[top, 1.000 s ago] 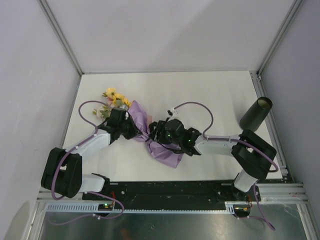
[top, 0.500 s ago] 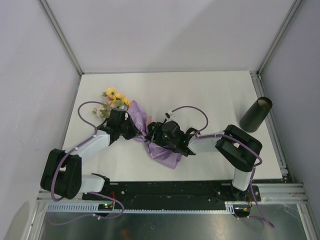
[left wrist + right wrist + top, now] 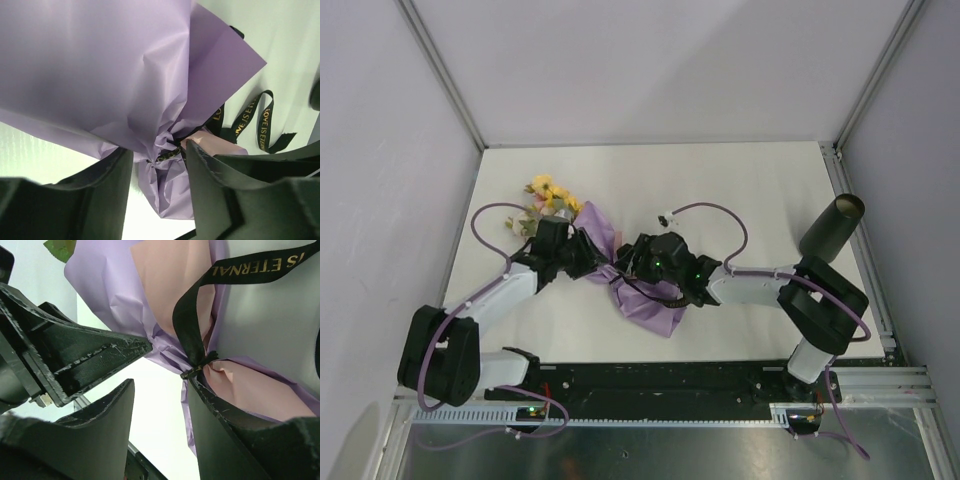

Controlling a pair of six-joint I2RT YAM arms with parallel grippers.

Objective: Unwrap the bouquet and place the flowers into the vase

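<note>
The bouquet (image 3: 648, 308) lies on the white table, its lilac wrap pinched at the waist by a black ribbon (image 3: 260, 125) with gold lettering. The flowers (image 3: 548, 194), yellow and pink, stick out of the wrap's far-left end. My left gripper (image 3: 157, 156) is open, its fingers either side of the tied waist (image 3: 161, 150). My right gripper (image 3: 160, 385) comes from the other side, open, with its right finger (image 3: 220, 410) against the ribbon knot (image 3: 198, 369) and bare table between the jaws. The vase (image 3: 832, 228) stands upright at the far right, apart from both arms.
The two grippers (image 3: 610, 262) meet nose to nose over the wrap's waist. Loose ribbon tails (image 3: 260, 266) trail across the table beside the paper. Grey walls and metal posts enclose the table (image 3: 740, 180); a black rail (image 3: 670, 380) runs along the near edge.
My left gripper has opened around the wrap's waist, where it was shut before. The right arm's elbow swung left and then back right; its gripper stays at the knot.
</note>
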